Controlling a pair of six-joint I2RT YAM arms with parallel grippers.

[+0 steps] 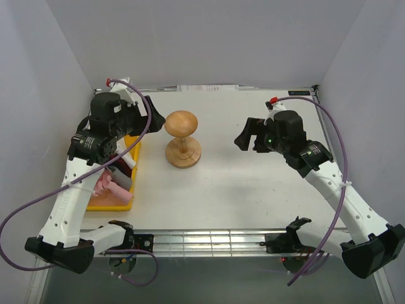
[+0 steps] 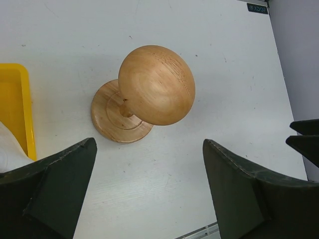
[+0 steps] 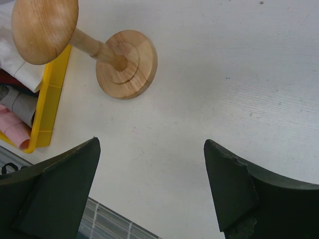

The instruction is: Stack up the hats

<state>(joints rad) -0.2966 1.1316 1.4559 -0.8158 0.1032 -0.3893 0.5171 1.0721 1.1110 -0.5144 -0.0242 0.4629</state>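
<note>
The hats lie bunched in the yellow tray (image 1: 114,204) at the left. In the top view the light pink hat (image 1: 107,185) shows under my left arm. The right wrist view shows the pink hat (image 3: 12,130), the grey hat (image 3: 17,99) and a strip of the dark red hat (image 3: 7,77) in the tray (image 3: 50,99). The navy hat is hidden. My left gripper (image 1: 150,117) is open and empty above the tray's far end, beside the wooden stand; its jaws (image 2: 149,141) stand wide apart. My right gripper (image 1: 240,136) is open and empty (image 3: 151,140), right of the stand.
The bare round-topped wooden stand (image 1: 182,136) stands mid-table between the grippers; it also shows in the left wrist view (image 2: 154,84) and the right wrist view (image 3: 127,62). A white cloth (image 3: 10,55) lies in the tray. Grey walls enclose the table on three sides.
</note>
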